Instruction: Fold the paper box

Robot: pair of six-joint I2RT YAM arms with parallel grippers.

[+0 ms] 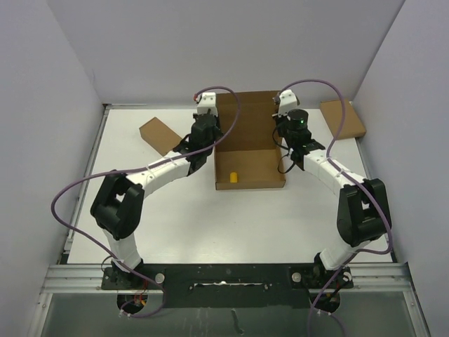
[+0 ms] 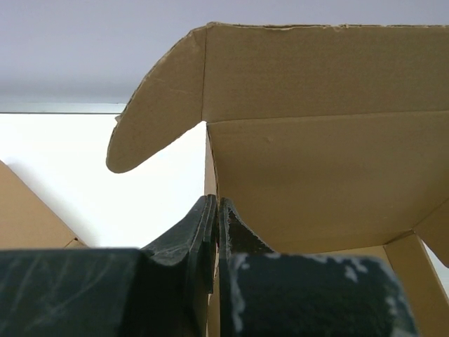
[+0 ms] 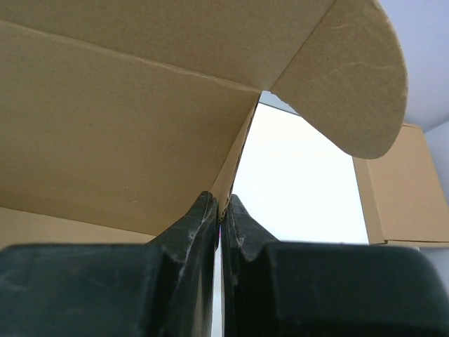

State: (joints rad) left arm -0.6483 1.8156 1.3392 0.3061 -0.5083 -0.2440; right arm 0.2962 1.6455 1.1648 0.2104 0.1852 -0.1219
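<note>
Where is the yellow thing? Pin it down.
In the top view, the small yellow thing lies inside the paper box, near its front wall, left of centre.

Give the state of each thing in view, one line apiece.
Brown corrugated-cardboard paper box: half folded, walls up, lid open.
Left pincer: shut on the box's left wall.
Right pincer: shut on the box's right wall.
Small yellow block: lying inside the box.
Left smaller brown cardboard box: flat on the white table, unheld.
Right smaller brown cardboard box: flat on the table, unheld.
</note>
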